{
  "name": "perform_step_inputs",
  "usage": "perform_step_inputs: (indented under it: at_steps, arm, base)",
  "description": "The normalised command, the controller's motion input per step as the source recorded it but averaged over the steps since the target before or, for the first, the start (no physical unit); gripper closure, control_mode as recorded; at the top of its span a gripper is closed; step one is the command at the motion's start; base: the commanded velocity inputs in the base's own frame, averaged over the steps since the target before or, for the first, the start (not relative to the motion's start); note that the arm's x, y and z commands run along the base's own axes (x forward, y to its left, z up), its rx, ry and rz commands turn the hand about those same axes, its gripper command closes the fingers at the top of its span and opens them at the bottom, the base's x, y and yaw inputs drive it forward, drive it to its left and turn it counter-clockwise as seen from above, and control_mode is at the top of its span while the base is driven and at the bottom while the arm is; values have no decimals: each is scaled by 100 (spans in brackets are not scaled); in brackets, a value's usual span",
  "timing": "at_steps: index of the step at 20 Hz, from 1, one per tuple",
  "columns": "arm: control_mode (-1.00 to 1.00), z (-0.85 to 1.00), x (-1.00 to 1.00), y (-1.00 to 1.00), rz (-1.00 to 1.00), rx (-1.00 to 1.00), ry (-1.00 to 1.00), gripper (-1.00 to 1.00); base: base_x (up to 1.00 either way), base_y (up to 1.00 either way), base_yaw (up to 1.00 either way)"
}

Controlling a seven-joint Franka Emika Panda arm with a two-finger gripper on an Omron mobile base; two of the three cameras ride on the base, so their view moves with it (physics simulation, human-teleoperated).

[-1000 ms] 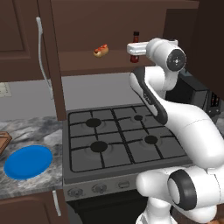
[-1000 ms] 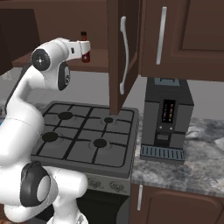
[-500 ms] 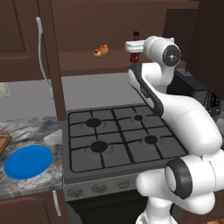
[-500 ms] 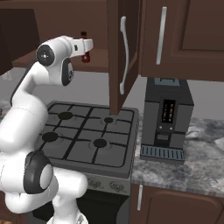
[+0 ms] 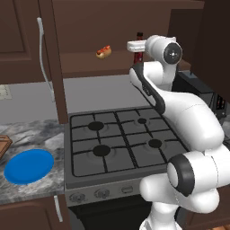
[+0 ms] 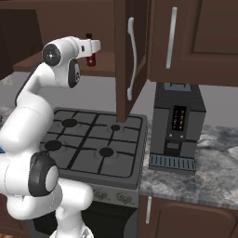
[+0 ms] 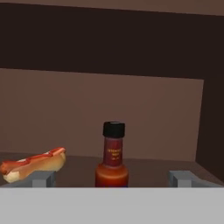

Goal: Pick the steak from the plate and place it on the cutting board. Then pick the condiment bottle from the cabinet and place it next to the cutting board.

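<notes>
The cabinet (image 5: 112, 27) stands open above the gas hob (image 5: 121, 143), its dark doors swung out with their long silver bar handles, and its inner shelf (image 7: 144, 168) carries what I am reaching for. My arm rises from beside the hob and bends up to that shelf, so my end effector (image 7: 111, 177) sits level with it, fingers spread wide with one grey fingertip (image 7: 41, 178) on each side of the bottle and nothing pinched between them. To the right of the hob, a black coffee machine (image 6: 176, 125) stands on the grey marbled worktop (image 6: 204, 172). On the worktop left of the hob lies the round blue plate (image 5: 29, 166), bare on top, and just beyond it, at the worktop's left edge, a corner of the wooden cutting board (image 5: 3, 144) shows; I cannot see what lies on it. The hot dog in a bun (image 7: 33, 164) lies on the shelf to the left of the bottle, apart from it. The condiment bottle (image 7: 112, 159) stands upright near the shelf's front edge, dark red with a black cap, between my fingertips but not touched.
</notes>
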Motion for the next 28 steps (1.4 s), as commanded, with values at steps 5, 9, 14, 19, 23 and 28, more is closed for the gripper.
perform_step_inputs:
  at_steps: [5, 9, 14, 19, 23, 28]
  arm:
    - [-100, 0, 17, 0, 0, 0, 2, -100]
    - [-100, 0, 18, 0, 0, 0, 2, -100]
    - [-100, 0, 19, 0, 0, 0, 2, -100]
    - [-100, 0, 20, 0, 0, 0, 2, -100]
    - [-100, 0, 19, 0, 0, 0, 2, -100]
    - [-100, -1, 16, -1, 0, 0, 1, -100]
  base:
    - [0, 0, 0]
    - [0, 0, 0]
    - [0, 0, 0]
    - [0, 0, 0]
    - [0, 0, 0]
    - [0, 0, 0]
